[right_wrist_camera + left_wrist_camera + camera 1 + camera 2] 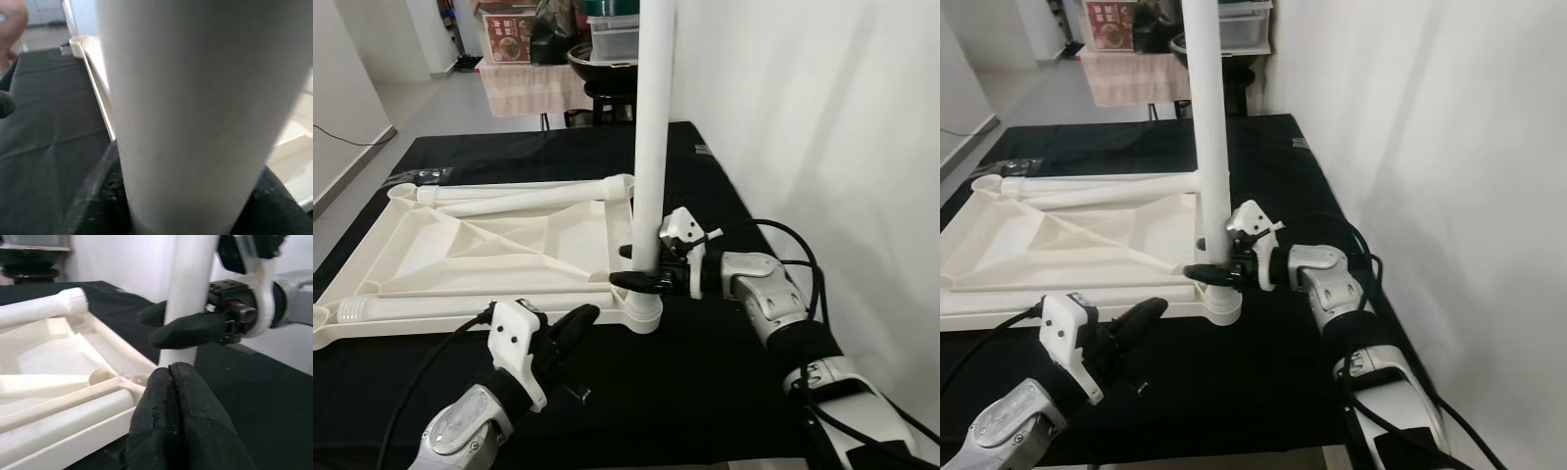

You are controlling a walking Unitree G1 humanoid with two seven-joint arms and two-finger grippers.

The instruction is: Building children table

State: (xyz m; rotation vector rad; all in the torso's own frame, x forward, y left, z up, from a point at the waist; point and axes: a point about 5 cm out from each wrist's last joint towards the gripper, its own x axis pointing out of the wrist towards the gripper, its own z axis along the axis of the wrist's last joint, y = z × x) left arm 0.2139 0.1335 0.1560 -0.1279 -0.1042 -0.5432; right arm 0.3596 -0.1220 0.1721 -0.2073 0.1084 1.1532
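Black cloth (705,382) covers the work surface. Nearest the robot, the left gripper (570,326) hovers low over it, fingers pressed together and empty, tips pointing at the near right corner of the tabletop (499,245), just short of it. That white plastic tabletop lies upside down, ribs showing.

At that corner one leg (651,137) stands upright in its socket (646,311). The right gripper (641,266) clamps it just above the socket, one finger on each side, as if turning or steadying it.

Three more legs are not yet fitted: one (470,308) lies along the near edge, and two (524,196) lie side by side along the far edge, threaded ends visible. So one leg of four looks in place, perhaps not fully tightened; three sockets remain, then flipping the table upright.

Beyond the cloth, a stool (607,73) stands on the floor and boxes sit on a small table.
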